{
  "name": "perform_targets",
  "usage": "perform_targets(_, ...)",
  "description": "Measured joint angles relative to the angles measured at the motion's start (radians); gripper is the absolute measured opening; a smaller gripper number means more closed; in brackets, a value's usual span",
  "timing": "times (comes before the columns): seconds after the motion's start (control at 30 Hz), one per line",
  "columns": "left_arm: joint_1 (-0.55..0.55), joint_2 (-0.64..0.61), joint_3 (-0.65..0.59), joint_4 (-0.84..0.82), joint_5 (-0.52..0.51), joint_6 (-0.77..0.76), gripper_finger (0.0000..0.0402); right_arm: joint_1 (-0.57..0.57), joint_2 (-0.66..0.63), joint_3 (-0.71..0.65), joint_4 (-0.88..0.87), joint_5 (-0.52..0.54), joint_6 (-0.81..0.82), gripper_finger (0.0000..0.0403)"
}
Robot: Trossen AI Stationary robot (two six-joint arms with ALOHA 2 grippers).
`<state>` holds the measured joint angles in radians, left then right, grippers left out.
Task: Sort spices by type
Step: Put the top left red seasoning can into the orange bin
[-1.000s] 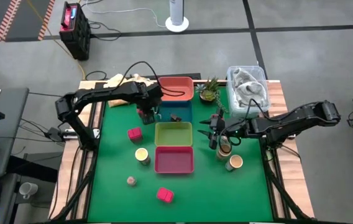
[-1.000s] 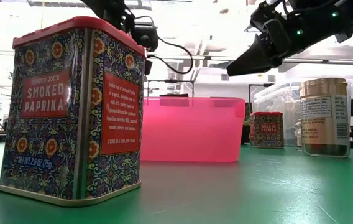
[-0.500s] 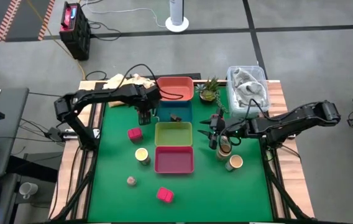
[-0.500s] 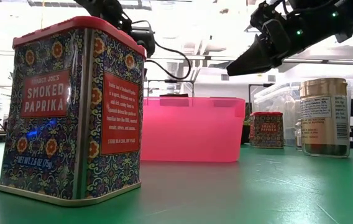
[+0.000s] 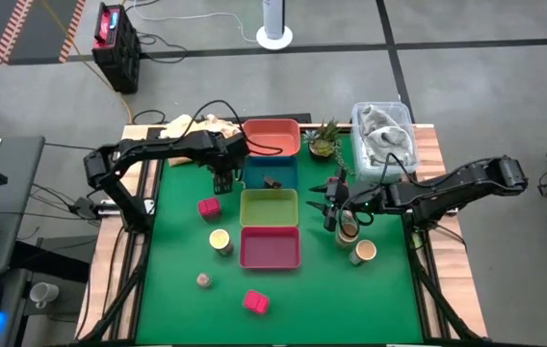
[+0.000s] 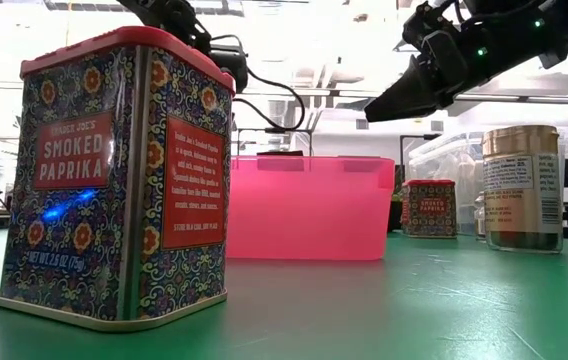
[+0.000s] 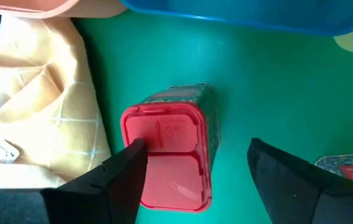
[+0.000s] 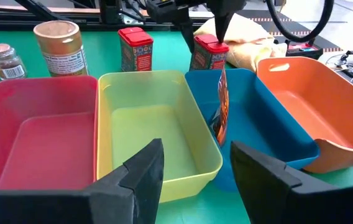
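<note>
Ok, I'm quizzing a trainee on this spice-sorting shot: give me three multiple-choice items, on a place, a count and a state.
1. Where does the paprika tin beneath the left pincer stand? A on the green mat beside the blue tray; B on another tin; C on the floor.
2. How many coloured trays form the row? A two; B three; C four.
3. The left pincer is: A shut on a jar; B open; C shut on a lifted tin.
Answers: 1 A, mat surrounds it. 2 C, blue tray plus orange tray, yellow tray, pink tray. 3 B, its fingers stand apart either side of the tin.
</note>
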<state>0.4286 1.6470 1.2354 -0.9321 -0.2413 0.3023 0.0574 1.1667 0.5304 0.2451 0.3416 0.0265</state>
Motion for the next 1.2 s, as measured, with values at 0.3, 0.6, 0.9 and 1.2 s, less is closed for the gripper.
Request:
perform_targets(0.3, 0.020, -0.020, 0.001, -0.004, -0.001, -0.023, 0.0266, 0.000, 0.000, 0.000, 0.004, 0.000, 0.000, 0.0213)
perform_targets(0.6, 0.103, -0.027, -0.002, 0.034, 0.113, -0.008, 0.0266, -0.001, 0.000, 0.000, 0.007, 0.000, 0.001, 0.0213)
perform_targets(0.9, 0.154, -0.027, -0.064, 0.076, 0.163, 0.008, 0.0266, -0.001, 0.000, 0.000, 0.007, 0.001, 0.000, 0.0213)
perform_targets(1.2, 0.148, -0.026, -0.119, 0.117, 0.184, -0.001, 0.0254, -0.001, 0.000, 0.000, 0.021, 0.001, 0.000, 0.0213)
